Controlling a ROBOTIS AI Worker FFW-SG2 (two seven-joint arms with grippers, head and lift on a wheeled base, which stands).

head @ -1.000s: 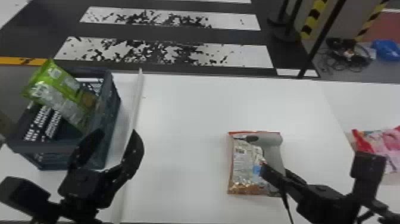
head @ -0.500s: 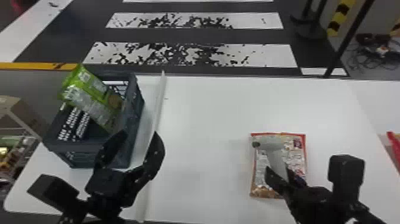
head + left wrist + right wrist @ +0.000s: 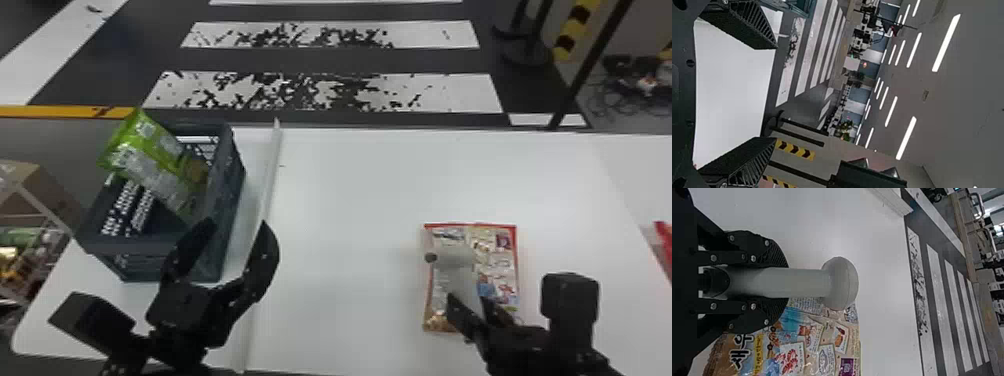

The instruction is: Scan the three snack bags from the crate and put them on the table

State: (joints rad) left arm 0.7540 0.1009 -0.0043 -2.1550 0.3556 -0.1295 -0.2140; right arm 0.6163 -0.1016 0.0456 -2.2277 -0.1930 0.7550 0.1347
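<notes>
One green snack bag (image 3: 150,162) leans in crate (image 3: 120,246), top above rim. Left gripper (image 3: 237,229) spread near crate; right gripper (image 3: 467,300) pinching grey scanner (image 3: 456,257) over red-edged snack bag (image 3: 501,265) lying on worktop (image 3: 350,225).

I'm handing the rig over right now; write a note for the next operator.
Left gripper: open, empty, near the dark plastic crate.
Right gripper: closed on the grey handheld scanner, by the red-edged snack bag on the white table.
Green snack bag: in the crate, sticking out.
Far right: something red.
Done: red-edged bag out; scan unconfirmed.
Left: scan green bag, put on table.
</notes>
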